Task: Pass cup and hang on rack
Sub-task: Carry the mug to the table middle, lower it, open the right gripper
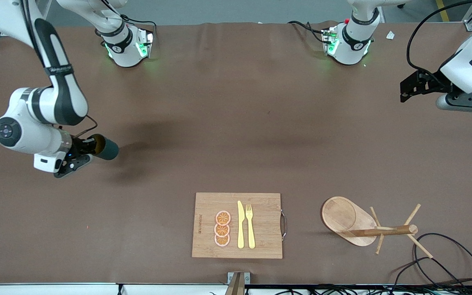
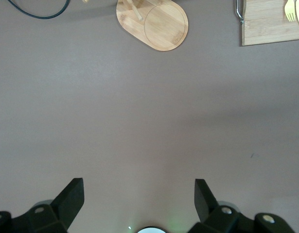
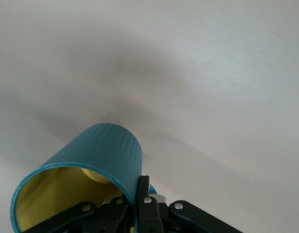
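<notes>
Lying beside rack [image 1: 357,224], cutting board [image 1: 260,246]

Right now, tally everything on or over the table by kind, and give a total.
Cups: 1, the cup, held in the right hand
Racks: 1, the rack
Cutting boards: 1
Knives: 1
Forks: 1
Orange slices: 3
Total: 8
</notes>
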